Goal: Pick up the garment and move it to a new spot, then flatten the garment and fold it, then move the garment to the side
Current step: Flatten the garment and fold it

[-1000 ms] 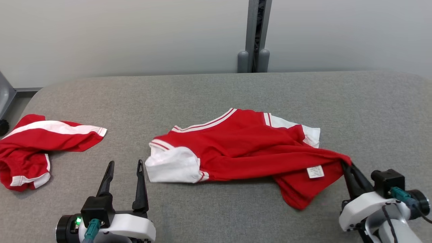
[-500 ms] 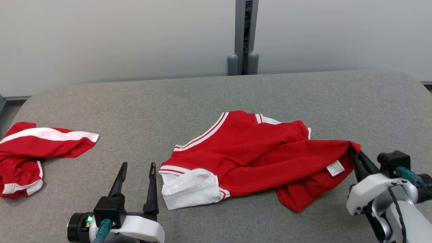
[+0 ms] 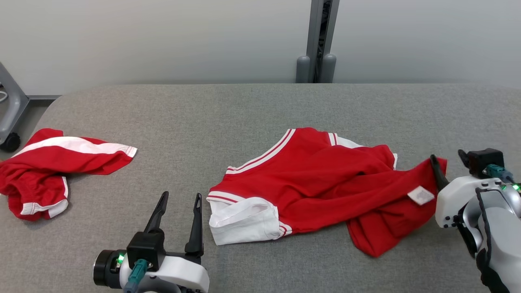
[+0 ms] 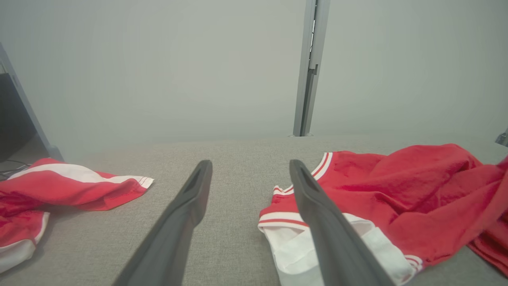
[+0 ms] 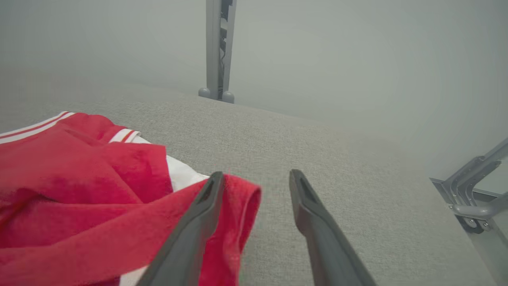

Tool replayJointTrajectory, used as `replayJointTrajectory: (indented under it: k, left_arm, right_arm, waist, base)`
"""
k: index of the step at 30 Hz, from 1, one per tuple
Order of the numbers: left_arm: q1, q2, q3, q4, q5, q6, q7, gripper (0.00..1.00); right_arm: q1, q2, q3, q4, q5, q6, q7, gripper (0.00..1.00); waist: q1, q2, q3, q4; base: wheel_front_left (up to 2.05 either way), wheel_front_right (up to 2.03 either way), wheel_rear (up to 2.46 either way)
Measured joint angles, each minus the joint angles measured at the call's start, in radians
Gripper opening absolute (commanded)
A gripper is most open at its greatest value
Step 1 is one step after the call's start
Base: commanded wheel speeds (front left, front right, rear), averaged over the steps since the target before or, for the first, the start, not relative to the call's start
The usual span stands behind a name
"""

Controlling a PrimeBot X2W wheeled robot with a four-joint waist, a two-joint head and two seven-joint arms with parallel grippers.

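Right hand (image 3: 446, 155) spread at garment (image 3: 321, 179) corner; other red cloth (image 3: 53, 162) well apart.

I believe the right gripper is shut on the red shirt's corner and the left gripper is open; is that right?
Not quite: the right wrist view shows the right gripper open, one finger against the red shirt. The left gripper is indeed open.

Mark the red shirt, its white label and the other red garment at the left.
red shirt (image 3: 321, 179), head view, on the middle of its red body.
white label (image 3: 421, 195), head view, on the tag's centre.
other red garment (image 3: 49, 162), head view, on the red cloth below its white stripe.
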Motion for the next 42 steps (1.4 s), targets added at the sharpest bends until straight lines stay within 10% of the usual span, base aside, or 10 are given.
replayJointTrajectory:
  k: [10,24,42]
  left_arm:
    - [0.0,0.0,-0.012,-0.014,-0.002,0.015,0.0,1.0]
    - [0.029,0.0,0.0,-0.054,-0.004,0.033,0.0,1.0]
    - [0.069,0.0,-0.055,-0.022,-0.037,0.05,0.0,1.0]
  right_arm:
    - [0.109,0.027,-0.166,-0.139,-0.167,0.0,-0.002,1.0]
    - [0.468,0.141,-0.092,-0.467,-0.13,0.0,-0.003,1.0]
    - [0.587,0.168,-0.156,-0.556,-0.139,0.0,-0.003,1.0]
  waist:
    - [0.0,0.0,0.006,-0.062]
    - [0.0,0.0,-0.027,-0.124]
    - [0.0,0.0,-0.079,-0.121]
  base:
    - [0.0,0.0,0.0]
    - [0.0,0.0,0.0]
    - [0.0,0.0,0.0]
